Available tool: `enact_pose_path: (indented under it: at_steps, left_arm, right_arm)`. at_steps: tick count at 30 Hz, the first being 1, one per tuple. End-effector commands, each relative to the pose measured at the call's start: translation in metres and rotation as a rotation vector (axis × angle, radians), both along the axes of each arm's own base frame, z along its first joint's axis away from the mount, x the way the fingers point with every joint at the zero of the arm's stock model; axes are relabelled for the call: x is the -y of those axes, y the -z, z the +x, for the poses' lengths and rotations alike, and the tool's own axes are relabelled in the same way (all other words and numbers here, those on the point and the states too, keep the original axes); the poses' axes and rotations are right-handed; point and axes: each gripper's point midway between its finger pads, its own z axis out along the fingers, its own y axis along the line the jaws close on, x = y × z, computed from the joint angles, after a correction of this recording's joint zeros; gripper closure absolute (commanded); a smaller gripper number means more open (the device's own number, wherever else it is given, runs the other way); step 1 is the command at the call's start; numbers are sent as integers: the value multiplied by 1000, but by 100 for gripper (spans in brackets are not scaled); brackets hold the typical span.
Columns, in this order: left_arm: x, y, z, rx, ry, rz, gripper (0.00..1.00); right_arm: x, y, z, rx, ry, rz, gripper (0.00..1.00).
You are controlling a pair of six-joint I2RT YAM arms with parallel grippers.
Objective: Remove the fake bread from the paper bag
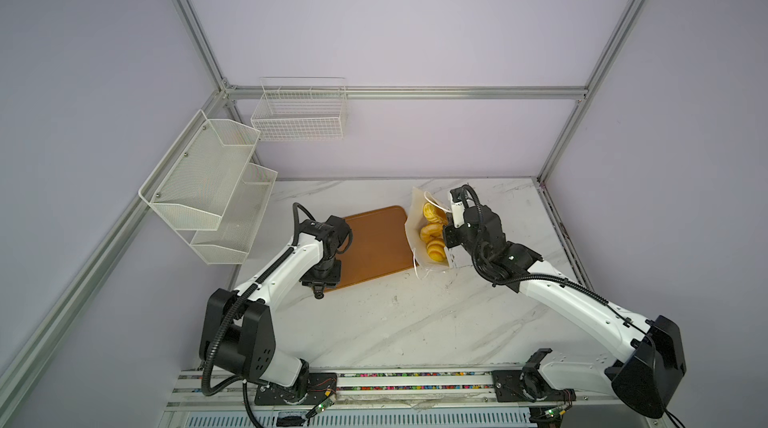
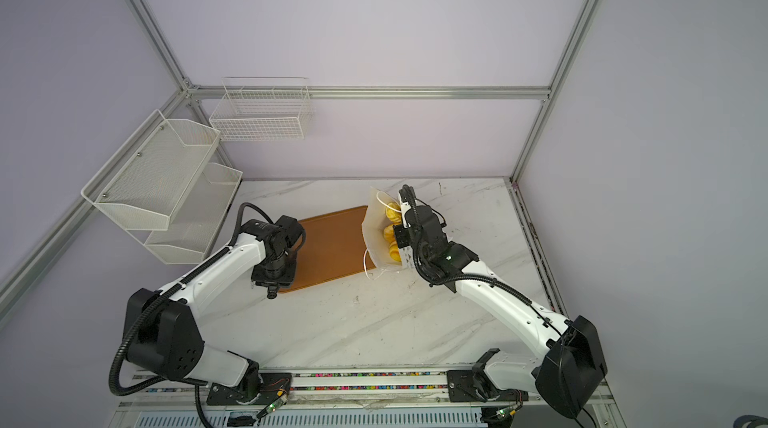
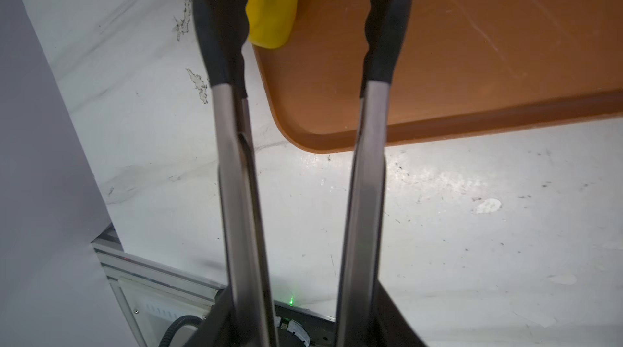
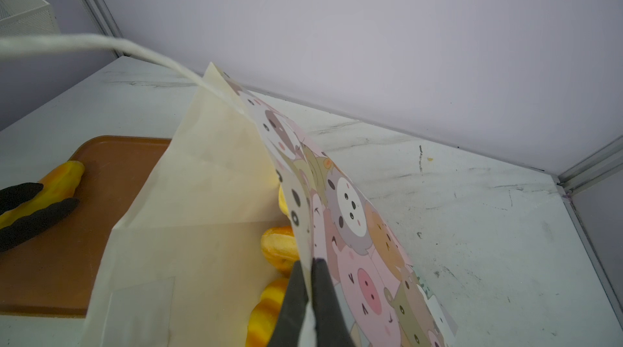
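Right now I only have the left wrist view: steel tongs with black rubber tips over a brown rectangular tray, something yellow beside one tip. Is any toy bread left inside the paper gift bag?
Observer: Yes. In both top views three golden-yellow toy pastries show inside the cartoon-printed paper bag.
Operator: What holds the bag open?
Observer: The right gripper is shut on the bag's printed wall, holding it up.
Operator: And my yellow thing?
Observer: The right wrist view shows a long yellow loaf lying on the brown tray, between the tips of the tongs.
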Motion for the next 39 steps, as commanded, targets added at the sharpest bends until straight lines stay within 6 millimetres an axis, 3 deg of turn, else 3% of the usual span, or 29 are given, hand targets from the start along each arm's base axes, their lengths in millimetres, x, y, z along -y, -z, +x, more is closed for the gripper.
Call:
enact_pose_path:
  at_steps: [1, 11, 19, 24, 34, 39]
  left_arm:
    - [-13, -24, 18, 87, -9, 121, 55]
    - [-22, -28, 14, 79, 29, 260, 67]
    - [-12, -39, 17, 110, 45, 227, 90]
    - [12, -52, 31, 200, 63, 73, 96]
    - [60, -81, 67, 473, 45, -348, 97]
    - [51, -81, 80, 591, -56, -595, 97]
  right_arm:
    - [3, 1, -3, -4, -2, 14, 100]
    - [2, -1, -2, 0, -2, 20, 100]
    - [2, -4, -3, 2, -5, 22, 100]
    - [4, -4, -3, 5, 2, 20, 100]
    - [7, -5, -5, 7, 9, 17, 100]
    - [7, -6, -5, 8, 11, 17, 100]
